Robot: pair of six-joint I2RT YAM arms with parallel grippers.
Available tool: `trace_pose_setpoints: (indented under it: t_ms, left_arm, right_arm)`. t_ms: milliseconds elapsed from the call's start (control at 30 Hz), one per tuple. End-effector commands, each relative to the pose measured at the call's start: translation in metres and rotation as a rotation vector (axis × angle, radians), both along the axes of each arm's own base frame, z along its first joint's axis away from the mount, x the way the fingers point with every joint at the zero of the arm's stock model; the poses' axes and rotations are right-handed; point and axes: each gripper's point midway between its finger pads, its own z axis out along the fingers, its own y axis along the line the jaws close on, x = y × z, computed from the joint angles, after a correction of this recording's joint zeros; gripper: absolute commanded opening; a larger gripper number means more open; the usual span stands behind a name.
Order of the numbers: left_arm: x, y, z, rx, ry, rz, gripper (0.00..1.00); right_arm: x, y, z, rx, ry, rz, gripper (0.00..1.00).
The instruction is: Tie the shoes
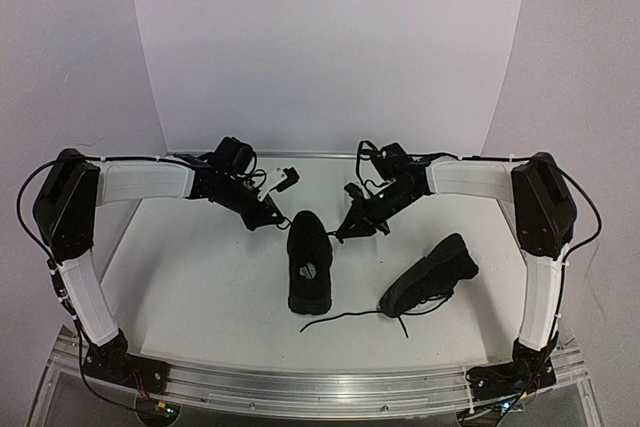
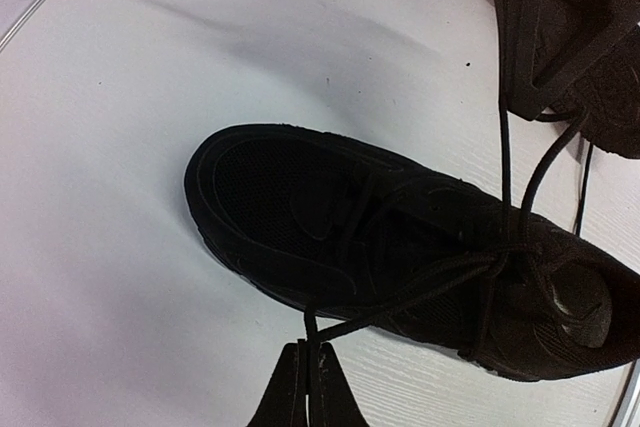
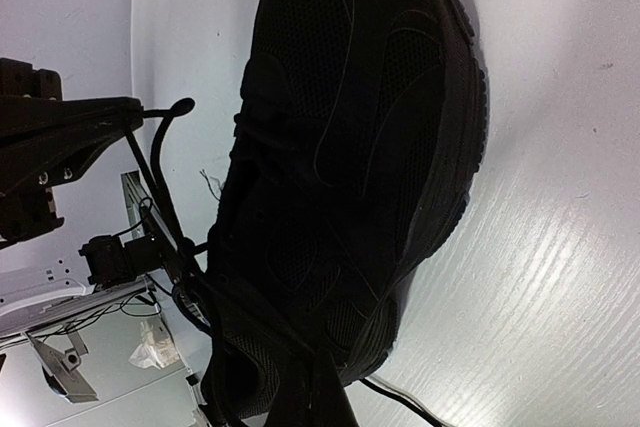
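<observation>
One black shoe stands in the middle of the white table, toe pointing away, with a pale insole label showing. My left gripper hangs just left of its toe. In the left wrist view it is shut on a thin black lace that runs taut from the shoe. My right gripper sits at the toe's right side. Its fingers are dark against the shoe and look shut. Lace strands run up from the knot into it.
The second black shoe lies tilted to the right of the first, its loose laces trailing over the table toward the front. An aluminium rail lines the near edge. White backdrop walls enclose the back and sides.
</observation>
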Motion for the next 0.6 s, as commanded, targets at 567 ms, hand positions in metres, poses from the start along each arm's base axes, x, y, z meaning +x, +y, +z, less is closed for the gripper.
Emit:
trace_pose_setpoints:
  t_ms: [567]
  left_arm:
    - [0.036,0.022,0.029,0.016,-0.13,0.173,0.0]
  right_arm:
    - [0.001,-0.004,0.019,0.014,-0.05,0.002,0.0]
